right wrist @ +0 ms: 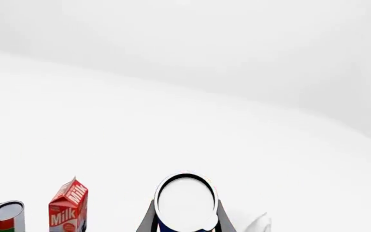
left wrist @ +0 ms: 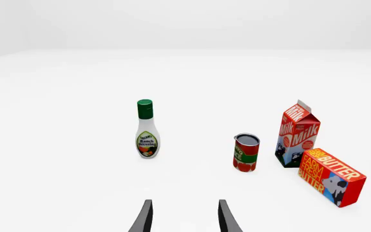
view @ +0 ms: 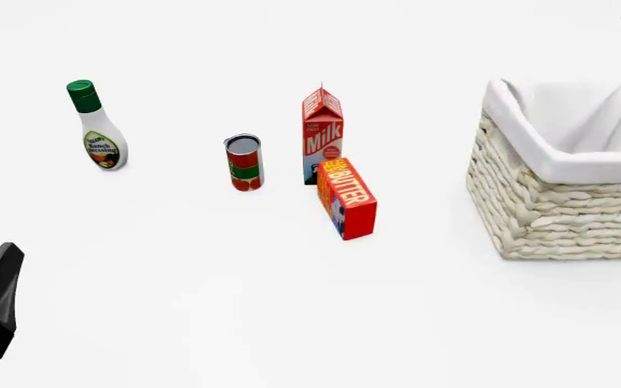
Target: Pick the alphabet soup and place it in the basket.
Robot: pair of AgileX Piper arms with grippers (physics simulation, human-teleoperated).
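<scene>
White bare tabletop (view: 235,307), pale featureless walls, wicker basket (view: 569,210)

Left gripper (left wrist: 184,217): fingers parted, nothing between them; the arm sits low at the near left of the front view. Right gripper (right wrist: 185,220): fingers (right wrist: 148,220) pressed against both sides of the alphabet soup (right wrist: 185,202), can's top facing the wrist camera. In the front view, it sits at the upper right corner, mostly out of frame.
</scene>
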